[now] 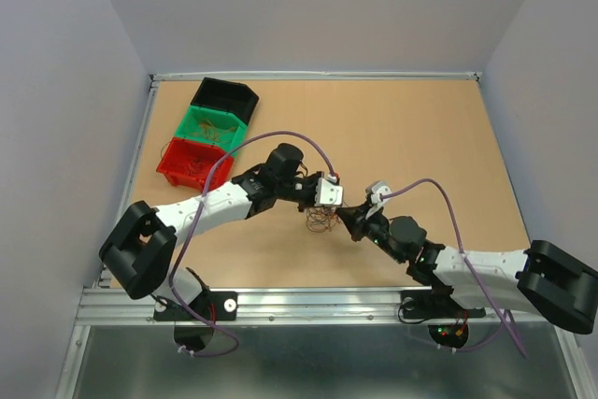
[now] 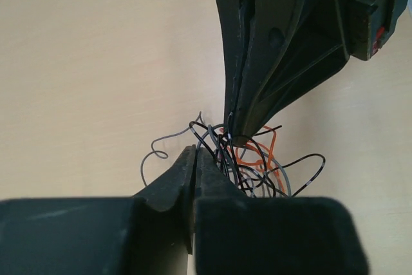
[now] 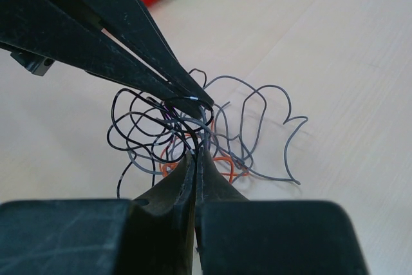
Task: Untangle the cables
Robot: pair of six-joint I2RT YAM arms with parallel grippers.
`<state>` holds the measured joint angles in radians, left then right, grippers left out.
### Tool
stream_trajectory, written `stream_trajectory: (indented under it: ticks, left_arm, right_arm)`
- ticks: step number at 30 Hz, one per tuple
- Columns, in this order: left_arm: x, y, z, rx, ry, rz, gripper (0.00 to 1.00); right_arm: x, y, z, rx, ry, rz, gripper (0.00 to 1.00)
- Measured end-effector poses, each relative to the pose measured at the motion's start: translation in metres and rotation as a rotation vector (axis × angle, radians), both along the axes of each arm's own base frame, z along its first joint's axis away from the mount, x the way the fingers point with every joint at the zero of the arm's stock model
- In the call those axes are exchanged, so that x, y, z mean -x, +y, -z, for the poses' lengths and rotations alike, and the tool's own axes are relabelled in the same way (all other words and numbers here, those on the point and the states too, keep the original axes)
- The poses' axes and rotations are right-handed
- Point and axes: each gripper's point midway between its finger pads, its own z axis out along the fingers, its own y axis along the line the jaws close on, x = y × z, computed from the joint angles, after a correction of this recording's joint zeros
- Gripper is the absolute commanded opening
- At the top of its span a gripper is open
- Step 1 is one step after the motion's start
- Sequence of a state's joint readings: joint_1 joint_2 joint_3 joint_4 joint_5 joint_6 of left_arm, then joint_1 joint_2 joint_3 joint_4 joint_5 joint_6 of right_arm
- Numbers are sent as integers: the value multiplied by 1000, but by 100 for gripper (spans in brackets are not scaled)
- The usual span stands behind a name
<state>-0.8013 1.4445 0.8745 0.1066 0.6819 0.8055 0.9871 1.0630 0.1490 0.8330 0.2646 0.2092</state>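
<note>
Left tool (image 2: 195, 152) and right tool (image 3: 195, 156) each pinched together on strands of the cables (image 3: 177, 127) at frame centre; light, springy, snag-prone, so grab a loose outer loop.

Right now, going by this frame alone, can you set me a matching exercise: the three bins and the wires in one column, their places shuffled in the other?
Things:
1. black bin
2. green bin
3. red bin
4. wire tangle

Places:
A. middle of the bin row
B. where the left gripper and right gripper meet
C. near end of the bin row, closest to the arm bases
D. far end of the bin row

Pairs: 1-D, 2-A, 3-C, 4-B.
</note>
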Motion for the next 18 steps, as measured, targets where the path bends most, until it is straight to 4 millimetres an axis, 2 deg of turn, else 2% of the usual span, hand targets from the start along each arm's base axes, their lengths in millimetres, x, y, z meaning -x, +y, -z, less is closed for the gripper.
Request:
stream_trajectory:
  ticks: [1,4,5,8,12,15,18]
  left_arm:
    - [0,0,0,0,2,1,3]
    - [0,1,0,-1,10,-6,23]
    - [-1,1,0,1,14,-13,35]
    - [-7,8,-4,24,17,-48,51]
    - [-13,22,-21,69,10,-93,56]
    - [-14,22,-35,108,-3,-94,59]
    - [-12,21,-37,119,11,-89,64]
  right_arm:
    - [0,0,2,4,2,1,0]
    - [-1,0,5,13,7,4,1]
    - [-1,0,6,16,9,7,1]
    - [-2,-1,6,17,7,13,1]
    - [-3,-2,5,16,5,18,0]
    - [-3,-2,5,14,4,19,0]
    - [-3,-2,5,14,4,19,0]
